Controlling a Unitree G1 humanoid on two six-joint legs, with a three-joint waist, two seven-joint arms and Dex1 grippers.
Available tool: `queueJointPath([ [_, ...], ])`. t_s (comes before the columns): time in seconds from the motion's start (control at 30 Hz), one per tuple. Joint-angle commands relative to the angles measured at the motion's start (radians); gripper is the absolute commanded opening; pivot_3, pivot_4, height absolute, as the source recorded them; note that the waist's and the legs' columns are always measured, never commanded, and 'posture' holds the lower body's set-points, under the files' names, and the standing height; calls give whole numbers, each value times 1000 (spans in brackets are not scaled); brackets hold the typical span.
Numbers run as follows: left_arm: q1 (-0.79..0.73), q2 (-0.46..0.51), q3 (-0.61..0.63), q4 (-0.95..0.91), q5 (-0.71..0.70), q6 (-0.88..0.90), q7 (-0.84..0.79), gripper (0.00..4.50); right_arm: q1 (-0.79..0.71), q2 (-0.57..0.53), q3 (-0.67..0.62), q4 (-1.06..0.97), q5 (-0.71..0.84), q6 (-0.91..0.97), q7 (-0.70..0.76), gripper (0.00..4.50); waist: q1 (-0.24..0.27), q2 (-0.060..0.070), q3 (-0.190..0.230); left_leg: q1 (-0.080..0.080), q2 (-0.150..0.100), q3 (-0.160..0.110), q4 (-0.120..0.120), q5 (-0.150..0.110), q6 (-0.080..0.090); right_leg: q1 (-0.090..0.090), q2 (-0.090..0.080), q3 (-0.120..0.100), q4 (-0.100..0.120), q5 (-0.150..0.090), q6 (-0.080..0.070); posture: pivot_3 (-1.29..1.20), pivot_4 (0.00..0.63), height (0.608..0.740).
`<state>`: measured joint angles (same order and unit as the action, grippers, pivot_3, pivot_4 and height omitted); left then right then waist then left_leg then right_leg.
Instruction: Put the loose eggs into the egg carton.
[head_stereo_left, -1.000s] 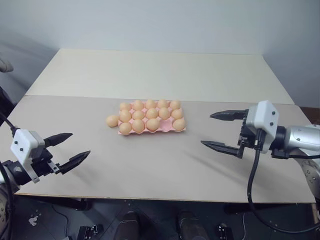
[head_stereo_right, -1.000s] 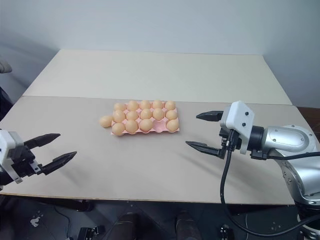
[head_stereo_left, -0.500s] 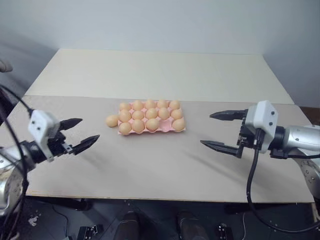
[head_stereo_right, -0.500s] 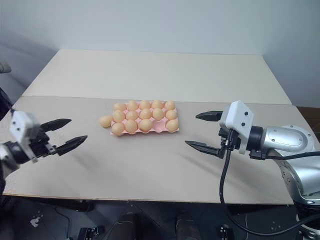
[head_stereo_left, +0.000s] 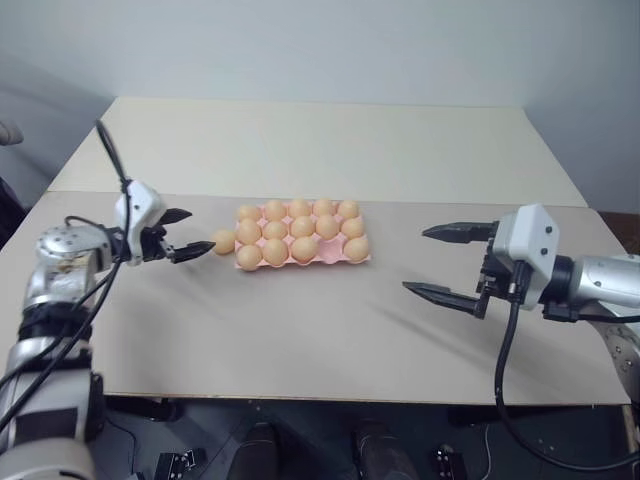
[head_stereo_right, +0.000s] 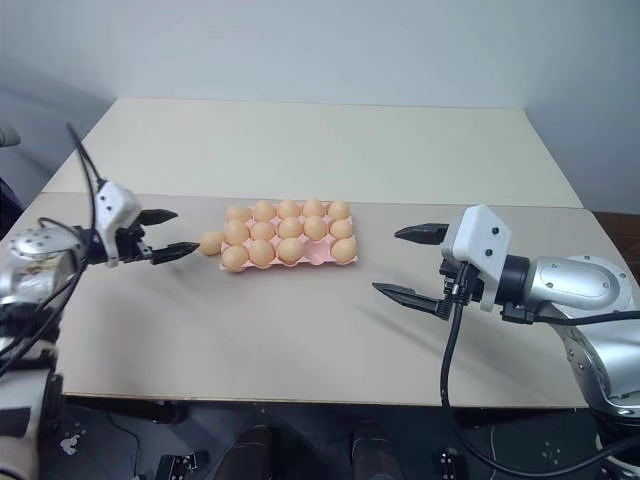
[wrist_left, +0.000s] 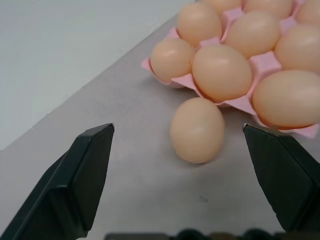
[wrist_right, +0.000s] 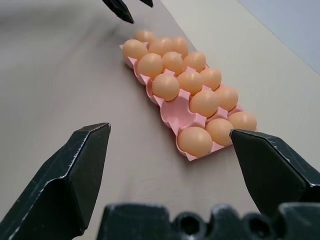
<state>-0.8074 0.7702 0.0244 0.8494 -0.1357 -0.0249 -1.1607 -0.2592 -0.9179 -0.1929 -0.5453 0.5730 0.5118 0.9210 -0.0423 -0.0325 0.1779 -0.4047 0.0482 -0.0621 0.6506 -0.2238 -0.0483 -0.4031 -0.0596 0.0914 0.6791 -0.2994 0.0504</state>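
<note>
Beside moulded pink carton (head_stereo_left: 303, 254), smooth oval egg (head_stereo_left: 224, 242)

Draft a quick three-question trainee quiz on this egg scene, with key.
1. How many cups of the egg carton stand empty?
2. True or false: the left gripper is shut on the loose egg.
3. Where does the loose egg lie? A) in a carton cup B) on the table, just off the carton's left end C) in the right gripper

Key: 1) One, in the near row. 2) False: it is open, with the egg on the table just ahead of its fingertips. 3) B.
</note>
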Motion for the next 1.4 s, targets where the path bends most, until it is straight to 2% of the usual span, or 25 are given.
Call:
queueJointPath([
  [0.03, -91, -9, -8, 136, 25, -89, -68, 4458, 14, -18, -59, -48, 19, 8, -9, 4500, -3, 0, 0, 0, 0, 0, 0, 0, 0, 0, 0, 0, 0, 0, 0, 0, 150, 740],
  [0.23, -175, -48, -38, 282, 90, -170, -69, 4458, 39, -21, -87, -73, 27, 27, -23, 4500, -3, 0, 0, 0, 0, -1, 0, 0, 0, -1, 0, 0, 1, 0, 0, 0, 150, 740],
  [0.5, -185, -83, -46, 357, 151, -211, -10, 4458, 47, -28, -101, -80, 39, 33, -28, 4500, -2, 0, 0, 0, 0, -1, 1, 0, 0, -1, 0, 0, 1, 0, 0, 0, 150, 740],
  [0.63, -189, -98, -42, 364, 155, -218, -3, 3537, 41, -31, -99, -80, 43, 35, -31, 4500, -1, 0, 0, -1, 0, -1, 1, 0, 0, 0, 0, 0, 1, 0, 0, 0, 150, 740],
  [0.8, -194, -79, -22, 359, 149, -212, -22, 1893, 40, -32, -95, -83, 48, 39, -37, 4500, -2, 0, 0, -1, 0, -2, 1, 0, 0, -1, 0, -1, 2, 0, 0, 0, 150, 740],
  [1.0, -187, -27, 10, 338, 131, -200, -75, 1893, 33, -25, -82, -82, 49, 38, -45, 4500, -4, 0, 0, -1, 0, -2, 1, 0, 0, -1, 0, -1, 2, 0, 0, 0, 150, 740],
  [1.17, -182, 59, 38, 289, 96, -189, -182, 1893, 25, -19, -70, -79, 47, 34, -48, 4500, -3, 0, 0, -1, 0, -2, 1, 0, 0, -1, 0, -1, 2, 0, 0, 0, 150, 740],
  [1.27, -190, 80, 69, 166, 24, -110, -279, 1893, 25, -16, -65, -74, 46, 30, -47, 4500, -1, 0, 0, -1, 0, -2, 1, 0, 0, -1, 0, -1, 2, 0, 0, 0, 150, 740],
  [1.4, -145, 32, 78, -62, -57, 29, -287, 1893, 21, -15, -56, -67, 42, 27, -45, 4500, 6, 0, 0, -2, 0, -3, 3, 0, 0, 1, -1, -3, 1, 0, 0, 0, 150, 740],
])
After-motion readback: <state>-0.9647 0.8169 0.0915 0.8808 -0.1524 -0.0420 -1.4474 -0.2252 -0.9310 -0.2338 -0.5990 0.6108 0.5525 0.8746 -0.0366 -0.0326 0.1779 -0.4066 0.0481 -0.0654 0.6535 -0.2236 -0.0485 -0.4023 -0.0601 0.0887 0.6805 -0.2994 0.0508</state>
